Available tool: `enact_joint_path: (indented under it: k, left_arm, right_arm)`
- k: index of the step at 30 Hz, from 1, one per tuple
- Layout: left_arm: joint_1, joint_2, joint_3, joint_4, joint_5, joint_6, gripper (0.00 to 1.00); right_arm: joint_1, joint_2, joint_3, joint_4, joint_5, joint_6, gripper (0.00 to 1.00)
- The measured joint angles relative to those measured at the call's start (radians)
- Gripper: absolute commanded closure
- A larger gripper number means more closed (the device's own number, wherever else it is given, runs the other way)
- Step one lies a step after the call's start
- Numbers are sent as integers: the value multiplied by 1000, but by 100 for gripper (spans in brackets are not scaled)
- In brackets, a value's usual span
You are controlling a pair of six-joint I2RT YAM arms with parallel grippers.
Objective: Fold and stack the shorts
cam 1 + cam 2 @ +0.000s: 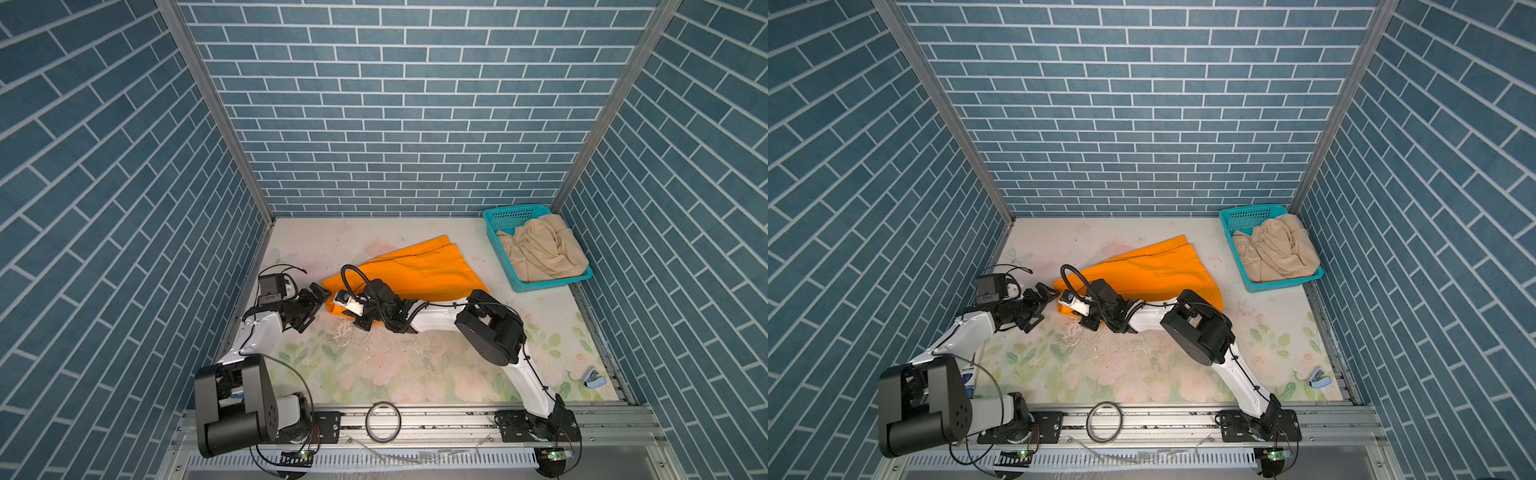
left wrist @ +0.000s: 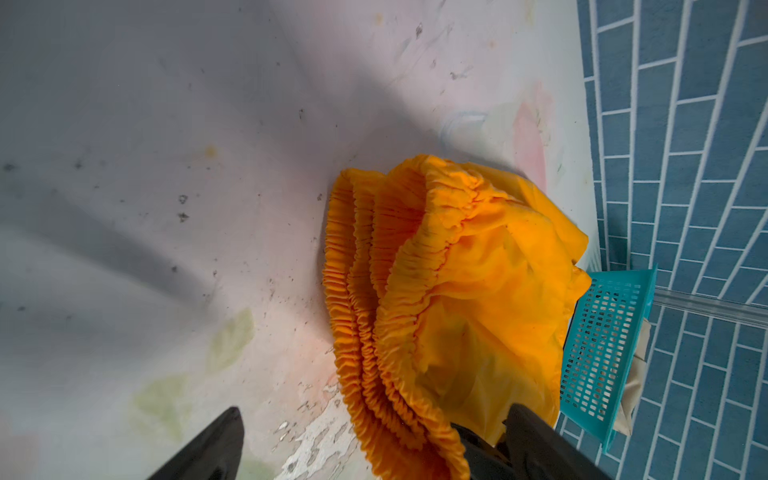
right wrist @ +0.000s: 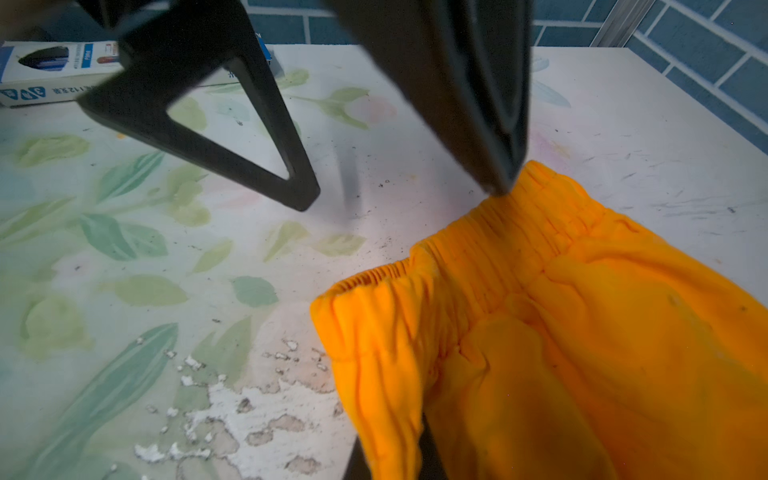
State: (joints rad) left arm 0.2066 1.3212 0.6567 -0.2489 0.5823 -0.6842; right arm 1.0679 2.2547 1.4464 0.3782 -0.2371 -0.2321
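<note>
Right gripper [image 1: 360, 322] is pinched tight on a corner of the orange shorts [image 1: 415, 270], at the elastic waistband [image 3: 519, 224], probably to anchor it for a fold. Facing it, the left gripper [image 1: 319, 308] stands wide apart and empty, still coming in above the waistband's other end, seemingly lining up a second grip. Beyond both, the legs lie spread on the table [image 1: 415, 374]. Beige shorts [image 1: 540, 253] sit crumpled in the teal basket [image 1: 544, 286], well beyond the right gripper.
</note>
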Motion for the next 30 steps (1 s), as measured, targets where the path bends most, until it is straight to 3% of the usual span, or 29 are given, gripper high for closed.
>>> enact_joint_path:
  k: [14,16,21,24,28,30]
  left_arm:
    - [-157,179,-27,286,-39,-87,2]
    - [-159,194,-26,314,-38,-90,14]
    - [-182,221,-9,330,-35,-82,60]
    - [-200,224,19,301,-43,-51,85]
    - [-210,224,71,218,-63,-5,92]
    - [-212,222,96,175,-69,20,96]
  right_arm:
    - [-4,-35,-9,27,-3,1,100]
    - [-6,-49,-16,26,-3,0,100]
    - [-6,-51,-33,17,-12,2,98]
    - [-6,-55,-44,15,-16,11,78]
    - [-16,-119,-94,21,-34,50,45]
    - [-26,-181,-136,26,-50,83,40]
